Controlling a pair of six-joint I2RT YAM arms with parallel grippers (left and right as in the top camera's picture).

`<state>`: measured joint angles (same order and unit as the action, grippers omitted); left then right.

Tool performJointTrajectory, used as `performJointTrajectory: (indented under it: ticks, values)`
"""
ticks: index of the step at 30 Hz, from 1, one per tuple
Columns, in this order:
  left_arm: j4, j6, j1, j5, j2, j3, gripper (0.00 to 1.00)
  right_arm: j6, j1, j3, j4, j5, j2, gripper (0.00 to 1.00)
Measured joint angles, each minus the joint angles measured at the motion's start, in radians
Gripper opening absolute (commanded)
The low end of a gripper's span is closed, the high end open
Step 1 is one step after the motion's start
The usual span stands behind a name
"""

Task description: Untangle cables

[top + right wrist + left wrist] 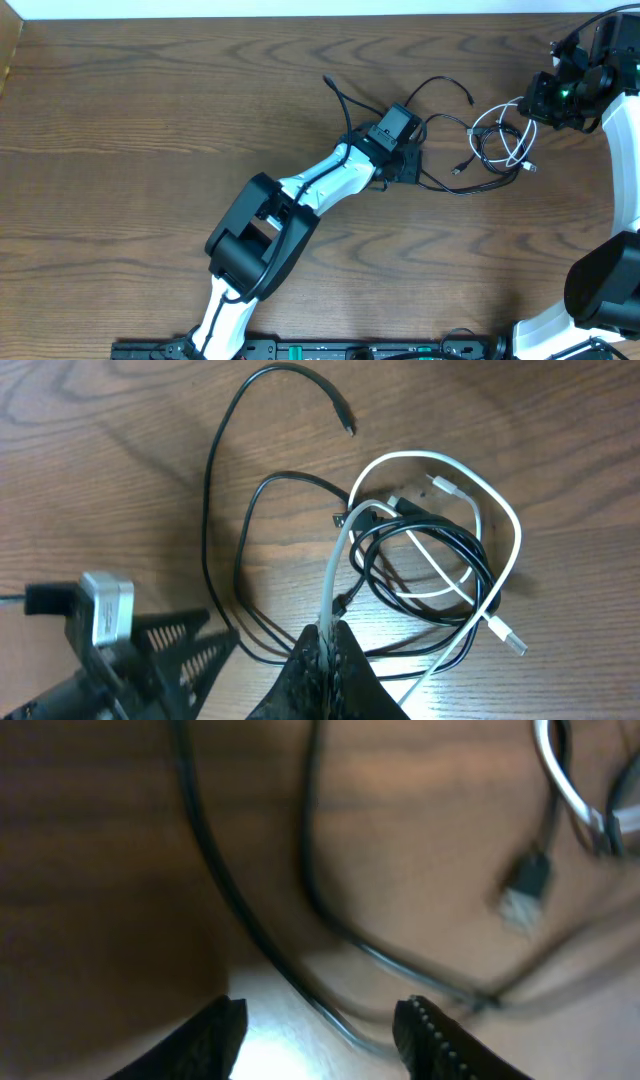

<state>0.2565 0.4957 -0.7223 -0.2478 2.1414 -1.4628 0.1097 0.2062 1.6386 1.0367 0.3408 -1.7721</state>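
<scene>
A thin black cable (pixel 343 103) runs from the table's middle to a tangle with the coiled white cable (pixel 503 133) on the right. My left gripper (pixel 408 168) hangs low over the black cable (pixel 215 870) and is open: the cable lies on the wood between the fingertips (pixel 428 1032), touching neither. In the left wrist view a small plug (pixel 527 880) lies ahead, with the white cable (pixel 558 772) at the upper right. My right gripper (pixel 330 638) is shut on a strand of the white cable (pixel 503 512), which loops through the black cable (pixel 213 470). In the overhead view this right gripper (pixel 528 103) is at the tangle's far right edge.
The wooden table (pixel 150 130) reaches a pale wall at the back. A black rail (pixel 300 350) lines the front edge. The left arm (pixel 260 230) stretches from front left to centre, and the right arm's base (pixel 600 285) stands at the front right.
</scene>
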Motion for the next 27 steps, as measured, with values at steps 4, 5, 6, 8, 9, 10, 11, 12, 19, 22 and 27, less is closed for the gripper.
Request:
performJointTrajectory:
  ticks: [4, 5, 6, 8, 9, 10, 11, 12, 19, 22, 27]
  values:
    - [-0.056, 0.050, -0.012, 0.087, 0.018, 0.000, 0.59, -0.006, 0.000, 0.000, 0.000, 0.000, 0.000, 0.01]
    - [-0.063, 0.061, -0.018, 0.106, 0.023, 0.000, 0.59, -0.007, 0.000, 0.000, 0.000, 0.000, 0.000, 0.01]
    - [-0.073, 0.070, -0.024, 0.121, 0.027, 0.000, 0.59, -0.008, 0.000, 0.000, 0.000, 0.000, 0.000, 0.01]
    - [-0.086, 0.085, -0.039, 0.152, 0.031, 0.000, 0.57, -0.008, 0.000, 0.000, 0.000, 0.000, 0.000, 0.01]
    - [-0.086, 0.087, -0.045, 0.165, 0.031, 0.000, 0.53, -0.008, 0.000, 0.000, 0.001, 0.000, 0.000, 0.01]
    - [-0.086, 0.092, -0.050, 0.175, 0.031, 0.000, 0.50, -0.008, 0.000, 0.000, 0.000, 0.000, 0.000, 0.01]
    - [-0.085, 0.093, -0.055, 0.189, 0.032, 0.000, 0.47, -0.008, 0.000, 0.000, 0.001, 0.000, 0.000, 0.01]
    - [-0.085, 0.097, -0.060, 0.201, 0.032, 0.000, 0.46, -0.008, 0.000, 0.000, 0.001, 0.000, 0.000, 0.01]
    - [-0.097, 0.052, -0.095, 0.320, 0.056, -0.008, 0.42, -0.008, 0.000, 0.000, 0.008, 0.000, 0.000, 0.01]
    - [-0.108, 0.030, -0.105, 0.368, 0.073, -0.021, 0.31, -0.008, 0.000, 0.000, 0.011, 0.000, 0.000, 0.01]
    - [-0.120, 0.013, -0.098, 0.427, 0.095, -0.033, 0.08, -0.015, 0.000, 0.000, 0.011, 0.000, 0.000, 0.01]
